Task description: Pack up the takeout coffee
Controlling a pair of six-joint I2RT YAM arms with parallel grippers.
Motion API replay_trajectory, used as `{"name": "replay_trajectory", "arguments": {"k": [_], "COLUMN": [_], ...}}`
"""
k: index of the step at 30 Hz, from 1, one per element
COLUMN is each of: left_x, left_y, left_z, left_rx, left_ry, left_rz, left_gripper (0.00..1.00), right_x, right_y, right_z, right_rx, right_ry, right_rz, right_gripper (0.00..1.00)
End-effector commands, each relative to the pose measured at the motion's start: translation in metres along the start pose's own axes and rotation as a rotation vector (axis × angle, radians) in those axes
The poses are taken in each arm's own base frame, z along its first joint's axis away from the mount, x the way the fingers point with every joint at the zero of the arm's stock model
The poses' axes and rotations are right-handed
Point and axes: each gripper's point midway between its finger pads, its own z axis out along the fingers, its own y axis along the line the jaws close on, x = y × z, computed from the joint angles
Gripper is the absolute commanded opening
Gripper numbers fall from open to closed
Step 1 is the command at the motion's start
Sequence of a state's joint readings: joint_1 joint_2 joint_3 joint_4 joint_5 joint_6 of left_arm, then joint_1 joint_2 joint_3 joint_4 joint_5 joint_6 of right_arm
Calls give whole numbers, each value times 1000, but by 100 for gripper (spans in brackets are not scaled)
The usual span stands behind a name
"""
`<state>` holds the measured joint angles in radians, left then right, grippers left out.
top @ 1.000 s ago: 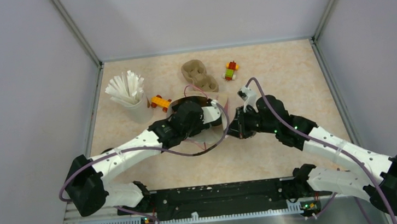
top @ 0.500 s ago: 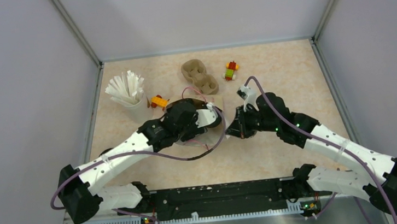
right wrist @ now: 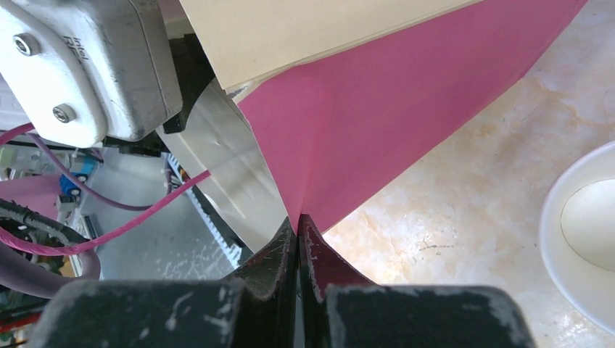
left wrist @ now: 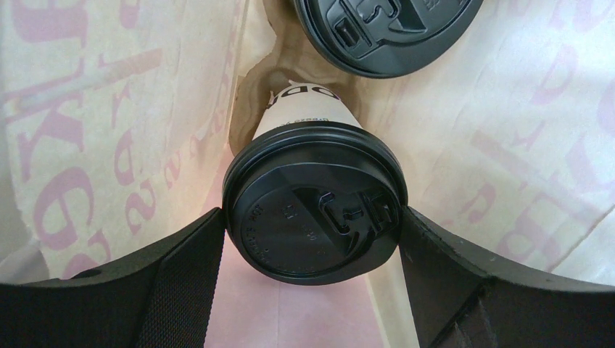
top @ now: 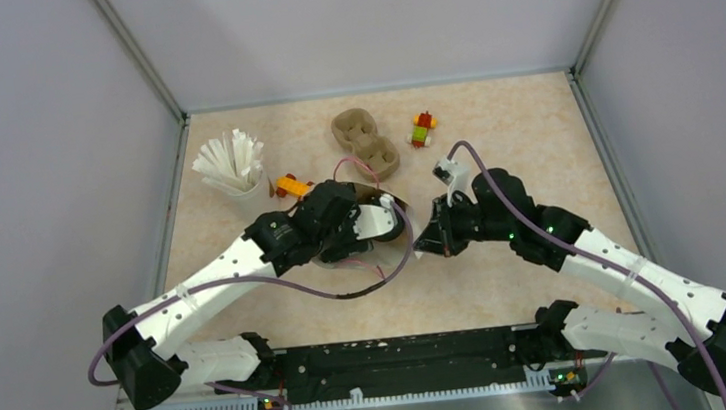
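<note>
inside the bag (left wrist: 109,109), cup (left wrist: 301,123) gripped by left tool (left wrist: 312,215), second lid (left wrist: 388,29) cropped

High fixed view looking down, two wrist close-ups, all sharing the bag (right wrist: 406,109)

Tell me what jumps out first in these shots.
A lidded coffee cup is clamped between the left gripper's fingers inside a paper bag with pink lettering, with a second lid just beyond it. The right gripper is shut on the bag's pink edge, near the table's middle.
</note>
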<state>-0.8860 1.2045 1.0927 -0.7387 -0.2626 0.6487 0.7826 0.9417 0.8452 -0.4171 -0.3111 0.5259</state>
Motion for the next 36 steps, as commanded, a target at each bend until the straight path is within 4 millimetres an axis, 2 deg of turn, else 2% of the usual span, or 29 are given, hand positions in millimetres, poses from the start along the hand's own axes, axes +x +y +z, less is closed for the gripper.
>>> {"name": "replay_trajectory", "arguments": {"k": [1, 6, 14, 19, 23, 25, 29, 32, 36], "left_x": [-7, -4, -15, -27, -34, -35, -35, -35, -35], "left_y": [19, 21, 31, 36, 34, 33, 30, 31, 31], "left_z": [-8, -2, 8, 7, 7, 8, 7, 8, 8], "left_rx": [-45, -49, -78, -79, -67, -65, -61, -68, -71], "left_ry": [7, 41, 29, -2, -20, -20, -18, -17, -17], "left_rz": [69, 111, 169, 177, 164, 158, 157, 160, 170], "left_gripper": [17, 17, 16, 16, 15, 15, 15, 15, 14], "right_x": [-4, 1, 4, 0, -17, -28, -57, -71, -84], "right_y": [3, 1, 3, 4, -8, -7, 2, 3, -20], "right_z": [-8, -10, -9, -10, -14, -19, -28, -26, -24], "right_rx": [-15, -19, -40, -35, 78, 104, 114, 134, 289], "right_ry": [-12, -1, 9, -1, -66, -109, -208, -239, -246], "right_rz": [-40, -65, -80, -81, -21, 16, 57, 55, 57], "right_gripper": [0, 0, 0, 0, 0, 12, 21, 26, 31]}}
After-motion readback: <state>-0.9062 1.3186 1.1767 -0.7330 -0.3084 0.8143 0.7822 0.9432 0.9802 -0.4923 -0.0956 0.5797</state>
